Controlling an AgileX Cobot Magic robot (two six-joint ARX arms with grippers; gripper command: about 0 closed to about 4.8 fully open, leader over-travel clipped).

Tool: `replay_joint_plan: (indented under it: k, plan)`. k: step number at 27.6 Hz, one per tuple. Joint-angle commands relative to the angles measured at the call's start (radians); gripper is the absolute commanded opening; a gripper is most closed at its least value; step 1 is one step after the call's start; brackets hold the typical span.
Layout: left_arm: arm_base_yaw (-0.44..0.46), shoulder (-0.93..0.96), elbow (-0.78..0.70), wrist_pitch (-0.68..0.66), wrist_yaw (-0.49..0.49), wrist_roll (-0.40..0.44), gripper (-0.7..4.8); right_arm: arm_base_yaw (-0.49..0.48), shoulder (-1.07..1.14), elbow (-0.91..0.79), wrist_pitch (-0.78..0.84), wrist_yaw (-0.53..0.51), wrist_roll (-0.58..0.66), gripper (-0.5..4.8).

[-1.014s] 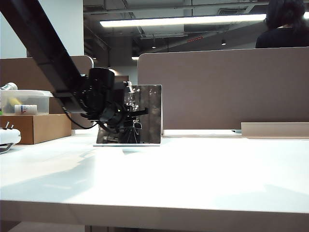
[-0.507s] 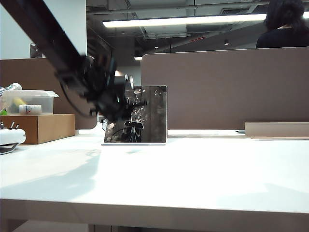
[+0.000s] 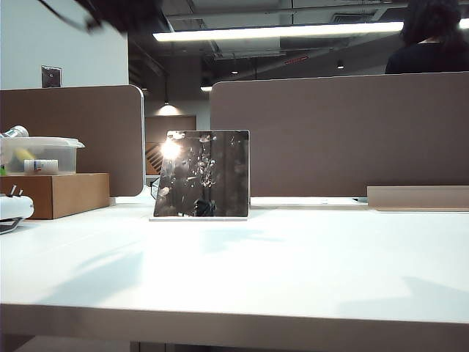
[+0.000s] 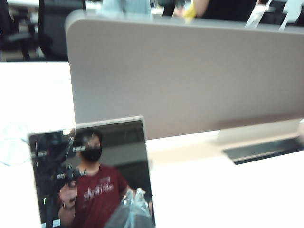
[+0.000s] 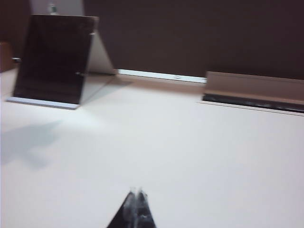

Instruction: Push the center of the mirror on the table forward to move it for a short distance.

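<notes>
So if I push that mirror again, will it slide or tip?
Probably slides: the mirror leans back on a thin flat base and rear support on the smooth table. Pushed high, it might tip. Frameless glass looks fragile; push gently.

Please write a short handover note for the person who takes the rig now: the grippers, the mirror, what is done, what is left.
Left gripper: shut, empty, raised in front of the mirror, not touching it.
Right gripper: shut, empty, low over the bare table, to the mirror's right and nearer the front edge.
Mirror: leaning back on its white base, toward the far side of the table, near the partitions.
Done: the left arm was at the mirror a second ago and has lifted away; the mirror looks hardly shifted.
Left: check whether the push went far enough; if not, repeat.
</notes>
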Motion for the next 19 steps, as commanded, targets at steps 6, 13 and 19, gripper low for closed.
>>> replay_joint_plan:
  k: [6, 13, 19]
  plan:
    - [-0.072, -0.552, -0.325, -0.032, 0.007, 0.003, -0.05, -0.225, 0.001, -0.004, 0.01, 0.002, 0.001, -0.05]
    - [-0.204, -0.982, -0.511, -0.266, -0.065, -0.017, -0.05, -0.291, 0.001, -0.004, 0.01, 0.005, 0.001, -0.05]
    - [-0.271, -1.32, -0.59, -0.523, -0.177, -0.022, -0.05, -0.29, 0.001, -0.004, 0.01, 0.005, 0.001, -0.05]
